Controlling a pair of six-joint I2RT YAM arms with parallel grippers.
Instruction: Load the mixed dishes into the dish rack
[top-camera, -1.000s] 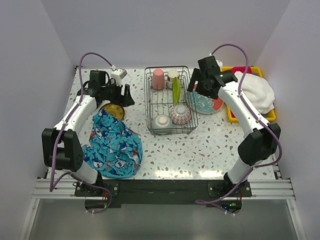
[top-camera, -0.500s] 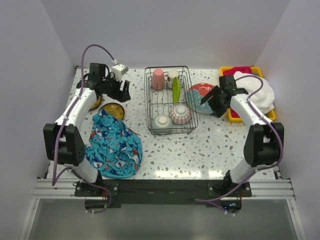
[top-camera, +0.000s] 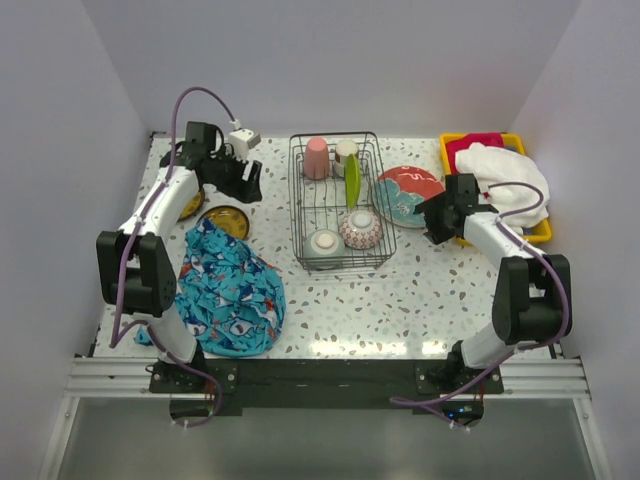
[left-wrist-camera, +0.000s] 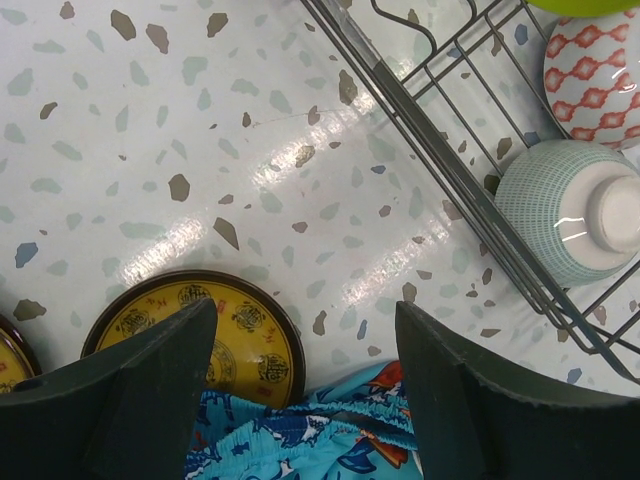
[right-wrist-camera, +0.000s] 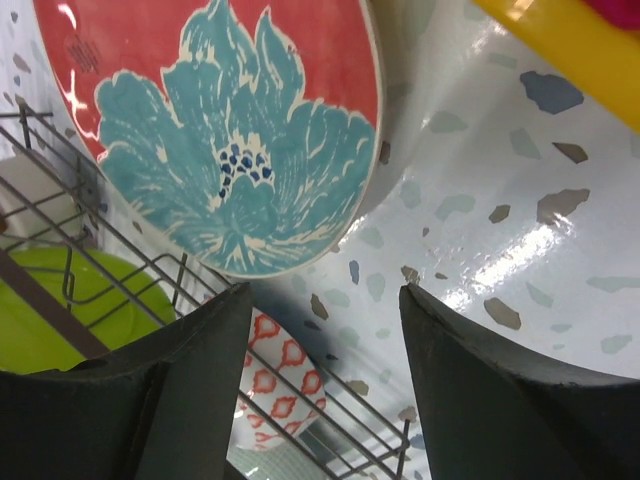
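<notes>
Speckled terrazzo covers the table (top-camera: 400, 300), and closest to the arm bases a blue patterned cloth (top-camera: 225, 290) lies crumpled on its left half. Just beyond the cloth's far edge sits a yellow-olive plate (top-camera: 228, 220), flat on the table, with the left gripper (top-camera: 250, 180) hanging above and slightly beyond it; the left wrist view shows its fingers (left-wrist-camera: 150, 380) spread apart with nothing between them, the plate and a fold of cloth visible below. At the table's middle stands the dish rack (top-camera: 325, 205). Its near end holds a mint bowl (top-camera: 325, 243) turned upside down and, touching or almost touching it on the right, a red-patterned bowl (top-camera: 361, 229). Farther back a lime-green plate (top-camera: 352, 178) stands on edge among the dividers, and the far end holds a pink cup (top-camera: 317, 158) beside a cream cup (top-camera: 346, 157). Right of the rack, the right gripper (top-camera: 432, 215) hovers low with its fingers (right-wrist-camera: 480, 390) apart and empty, aimed at the near edge of a teal-and-red plate (top-camera: 408, 193) that sits just beside the rack's right wall; whether it leans on the wires cannot be told. Beyond, in the far right corner, a yellow tray (top-camera: 543, 231) carries a white towel (top-camera: 510, 180) and something red.
</notes>
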